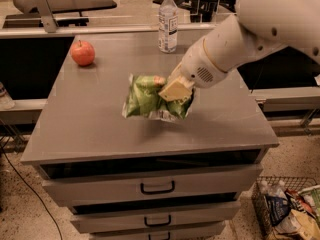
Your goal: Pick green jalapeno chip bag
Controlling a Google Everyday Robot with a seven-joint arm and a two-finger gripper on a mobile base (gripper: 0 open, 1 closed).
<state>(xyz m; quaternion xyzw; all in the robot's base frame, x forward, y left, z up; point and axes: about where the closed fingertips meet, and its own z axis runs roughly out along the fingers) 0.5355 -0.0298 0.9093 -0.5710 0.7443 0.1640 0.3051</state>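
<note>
Gripping the green chip bag [145, 96] by its right side, the gripper [176, 90] hung over the middle of the grey table [90, 129], its jaws clamped on the crinkled wrapper. The bag was bunched and tilted in that hold, with its free left end pointing toward the left edge of the table. Whether its lower edge touched the tabletop could not be told. The white arm [260, 24] reached in from the upper right, crossing above the back right corner of the table on its way down to the bag.

A red apple [82, 52] sat near the back left corner, well apart from the bag. A clear water bottle [168, 21] with a white cap stood upright at the back edge, close to the middle and just beside the arm. Below the front edge, three drawers [157, 187] with dark handles were stacked. On the floor off the front right corner stood a wire basket [262, 211] holding assorted packets.
</note>
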